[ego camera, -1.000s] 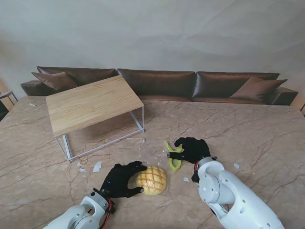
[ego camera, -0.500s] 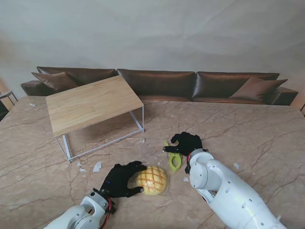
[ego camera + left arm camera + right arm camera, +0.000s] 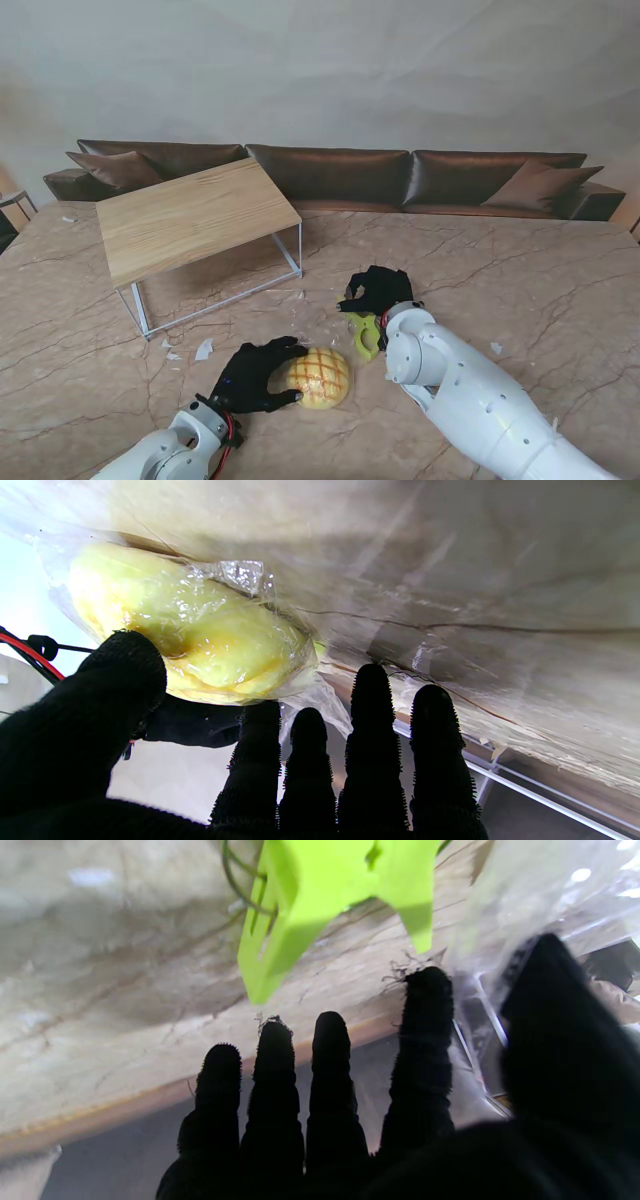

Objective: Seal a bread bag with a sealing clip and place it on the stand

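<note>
A round yellow bun in a clear bread bag lies on the marble table near me. My left hand cups its left side, thumb on the nearer edge and fingers along the farther edge. The left wrist view shows the thumb pressed on the bread bag. The green sealing clip lies just right of the bun, partly under my right hand. In the right wrist view the clip sits beyond the straight, spread fingers, untouched. The wooden-topped stand is at the far left.
Clear bag film spreads beside the clip toward the stand's white frame. Small white scraps lie on the marble table, one right of my right arm. A brown sofa runs along the far edge.
My right hand has slid left and farther from me, over the far end of the clip, its forearm swinging in. The left hand and the bun have stayed put.
</note>
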### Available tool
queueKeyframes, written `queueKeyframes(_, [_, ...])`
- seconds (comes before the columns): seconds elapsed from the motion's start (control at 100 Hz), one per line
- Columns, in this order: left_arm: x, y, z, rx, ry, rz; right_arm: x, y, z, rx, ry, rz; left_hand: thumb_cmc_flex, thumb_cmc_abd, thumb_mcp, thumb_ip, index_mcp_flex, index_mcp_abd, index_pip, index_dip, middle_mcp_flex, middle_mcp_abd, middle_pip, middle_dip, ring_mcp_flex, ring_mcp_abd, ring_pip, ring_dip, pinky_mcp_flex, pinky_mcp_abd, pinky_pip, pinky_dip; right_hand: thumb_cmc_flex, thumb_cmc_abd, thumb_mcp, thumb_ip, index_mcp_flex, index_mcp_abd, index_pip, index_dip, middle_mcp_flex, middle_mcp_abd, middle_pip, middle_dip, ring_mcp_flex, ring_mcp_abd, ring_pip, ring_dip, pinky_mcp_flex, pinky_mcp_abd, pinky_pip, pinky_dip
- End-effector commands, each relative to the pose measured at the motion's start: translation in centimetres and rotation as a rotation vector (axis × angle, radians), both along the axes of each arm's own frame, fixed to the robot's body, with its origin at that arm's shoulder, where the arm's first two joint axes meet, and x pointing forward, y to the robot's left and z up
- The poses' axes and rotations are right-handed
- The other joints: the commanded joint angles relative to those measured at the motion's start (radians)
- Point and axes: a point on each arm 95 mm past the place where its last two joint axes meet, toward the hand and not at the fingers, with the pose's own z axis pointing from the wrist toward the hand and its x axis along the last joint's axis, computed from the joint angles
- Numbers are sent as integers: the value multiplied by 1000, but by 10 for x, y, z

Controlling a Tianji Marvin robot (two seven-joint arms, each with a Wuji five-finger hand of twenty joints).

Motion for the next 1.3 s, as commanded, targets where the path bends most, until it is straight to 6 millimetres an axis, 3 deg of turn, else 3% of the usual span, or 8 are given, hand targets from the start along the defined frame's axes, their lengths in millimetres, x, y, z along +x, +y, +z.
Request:
queueKeyframes(0.0, [-11, 2, -16, 16, 45, 0, -1, 6, 2, -4, -16, 19, -25, 16, -18, 4, -1, -8, 12, 11, -5, 1, 11, 3, 25, 16, -5, -13, -11, 2, 15, 16, 100, -16, -30, 2, 63, -96, 110, -56, 28, -29, 20, -10, 15, -35, 13, -5, 8, -9, 26, 13])
queueKeyframes(0.05, [-11, 2, -16, 15, 44, -1, -1, 7, 3, -1, -33, 20, -25, 15, -19, 4, -2, -7, 11, 11, -5, 3, 10, 3, 22, 18, -7, -15, -12, 4, 14, 16, -90, -160, 637, -196, 119, -99, 134, -44, 41, -38, 27, -13, 7, -44, 21, -7, -1, -16, 34, 14])
queueKeyframes(0.11, [-10, 2, -16, 14, 43, -2, -1, 7, 4, -9, -53, 30, -30, 20, -23, 3, -3, -8, 11, 11, -9, 0, 8, 2, 11, 19, -16, -19, -17, 3, 10, 15, -119, -172, 781, -234, 135, -58, 136, 5, 44, -46, 38, -10, -5, -53, 23, -12, -4, -21, 40, 17])
queueKeyframes(0.43, [-12, 23, 4, -89, 1, 69, -14, 7, 20, 8, -126, 98, -49, 66, -80, 9, 1, -10, 17, 13, -20, 2, -1, -5, -120, -24, -195, -217, -120, 8, -185, -74, -109, -10, 759, -237, 43, -31, 55, 389, -26, -72, 78, 50, -100, -92, 39, -21, -72, -72, 23, 37])
queueKeyframes(0.65, [-1, 47, 26, -246, -1, 219, -27, 6, 27, 52, -274, 115, -34, 60, -66, 17, 27, 59, 48, 31, 37, 42, 15, 4, -59, 2, -155, -215, -60, -13, -147, -79, -115, 4, 749, -236, 25, -63, 47, 424, -3, -96, 104, 74, -85, -102, 67, -6, -65, -74, 45, 64])
queueKeyframes(0.96, [34, 41, 31, -380, 234, 280, -53, 11, 35, 99, -425, 148, -60, -116, 45, -50, -101, 265, -143, -73, -107, 179, 28, 14, -155, 14, -187, -282, -100, -67, -202, -193, -124, 12, 747, -237, 13, -83, 53, 420, 7, -105, 107, 78, -73, -109, 74, -5, -48, -69, 57, 75])
queueKeyframes(1.2, [54, 17, 32, -488, 293, 284, -67, 17, 42, 118, -489, 178, -87, -176, 105, -80, -119, 270, -48, -23, -75, 184, 63, 32, -139, 23, -158, -270, -116, -47, -187, -161, -129, 16, 746, -238, 9, -89, 57, 413, 9, -107, 101, 75, -70, -113, 70, -8, -48, -66, 54, 75])
queueKeyframes(1.29, [60, 12, 35, -516, 295, 278, -71, 18, 44, 127, -502, 186, -97, -196, 116, -87, -105, 215, 66, 39, -10, 137, 84, 44, -116, 15, -143, -243, -122, -36, -180, -127, -129, 16, 746, -237, 9, -93, 58, 412, 11, -108, 99, 74, -71, -115, 67, -10, -48, -65, 53, 75])
